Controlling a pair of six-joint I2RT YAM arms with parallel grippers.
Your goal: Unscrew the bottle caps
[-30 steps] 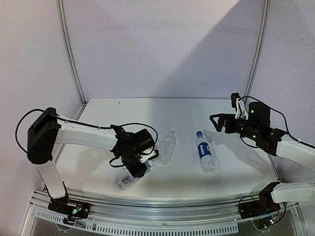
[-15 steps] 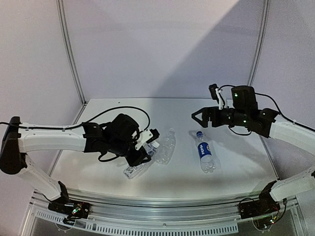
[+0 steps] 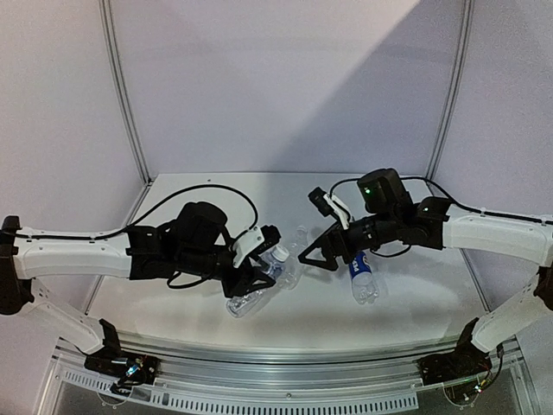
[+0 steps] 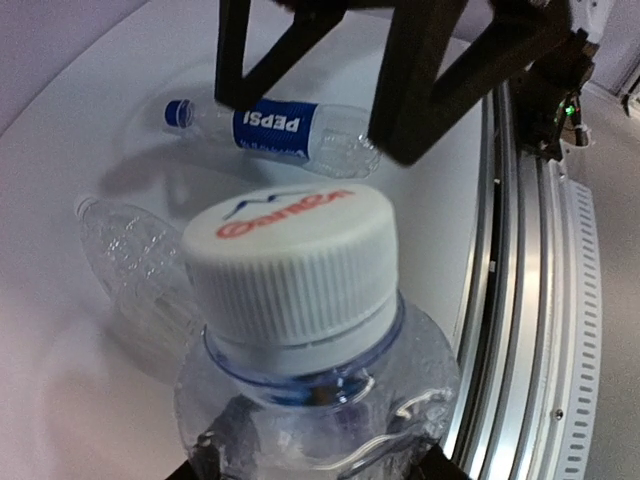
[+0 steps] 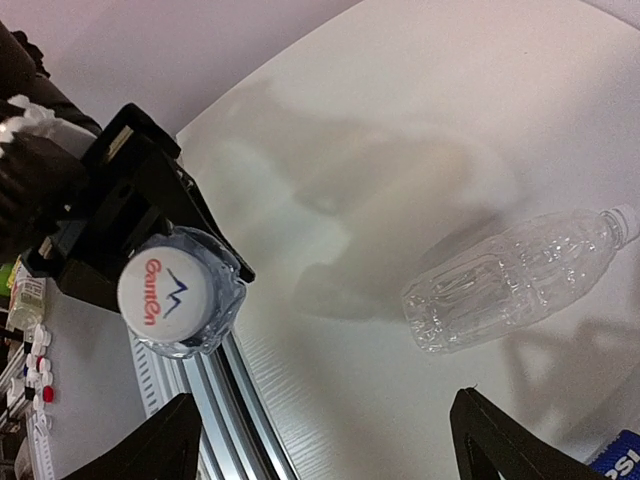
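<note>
While the left gripper [image 3: 257, 275] pinches a plain bottle [image 3: 244, 304] over the table [image 3: 415, 303], the right gripper [image 3: 318, 256] hangs spread just right of its white cap [image 3: 278, 254]. From the left wrist, a blue-label bottle [image 4: 290, 125] lies beyond the cap. From the right wrist, the cap shows at the left, beyond the spread fingers [image 5: 140, 450].

"How much of the lifted bottle [image 4: 310, 400] shows from the left wrist?"

"Its white cap [image 4: 295, 265] and shoulders. The bottom edge cuts off the rest, and the left gripper [image 4: 312, 468] is only two dark corners there."

"And the right gripper [image 5: 320, 405]?"

"Its own camera catches two finger ends at the bottom edge. In the left wrist view the top edge cuts it off."

"The labelled bottle [image 5: 620, 460]?"

"A blue sliver in that corner. From above, the right arm [image 3: 449, 225] covers its neck end."

"The plain bottle [image 3: 292, 275] on the table?"

"From above it's partly behind both grippers, and its neck shows only faintly between them."
</note>
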